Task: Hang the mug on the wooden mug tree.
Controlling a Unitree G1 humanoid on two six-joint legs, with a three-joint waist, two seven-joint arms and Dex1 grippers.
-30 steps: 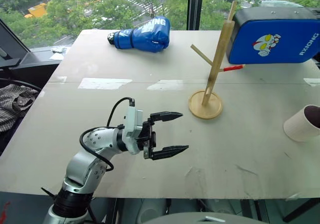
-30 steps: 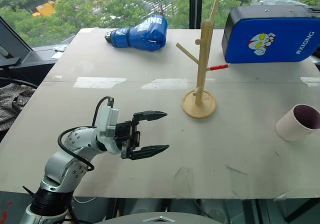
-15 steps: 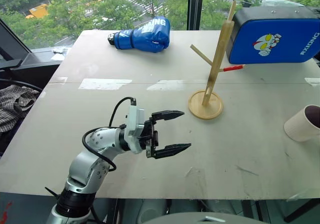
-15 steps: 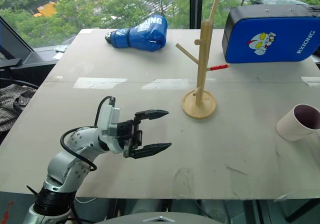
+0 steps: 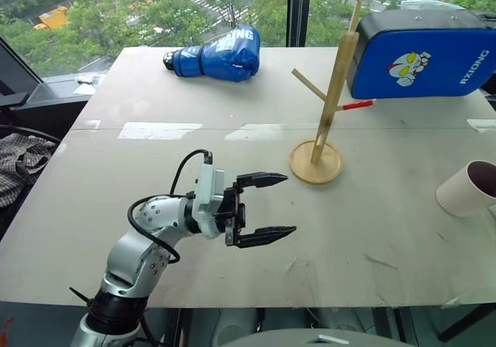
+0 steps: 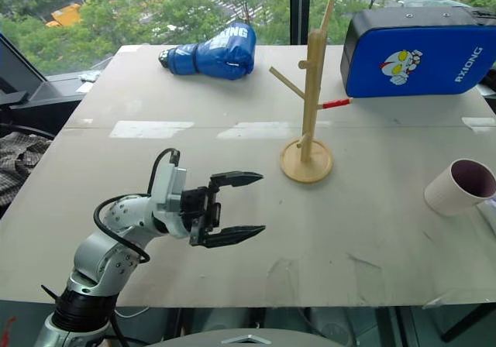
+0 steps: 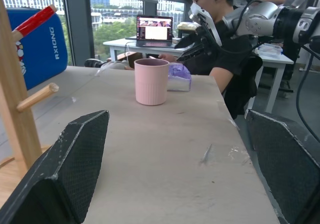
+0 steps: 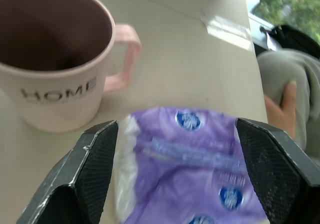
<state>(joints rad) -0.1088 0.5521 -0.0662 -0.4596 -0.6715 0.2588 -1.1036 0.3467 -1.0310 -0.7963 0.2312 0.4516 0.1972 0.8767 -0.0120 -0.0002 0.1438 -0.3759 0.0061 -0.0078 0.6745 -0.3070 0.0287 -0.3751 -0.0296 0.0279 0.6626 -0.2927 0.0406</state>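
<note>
While the left claw (image 5: pixel 263 206) hovers above the near part of the table (image 5: pixel 155 169) with its two fingers spread wide and nothing between them, the mug (image 5: pixel 465 189) stands upright at the table's right edge, well apart from the wooden mug tree (image 5: pixel 325 107). The right claw (image 8: pixel 170 169) is spread wide above a purple-and-white packet (image 8: pixel 190 159) that lies just beside the mug, and holds nothing. A blue boxing glove (image 5: pixel 217 54) and a blue pad (image 5: pixel 422 53) lie at the far edge.
</note>
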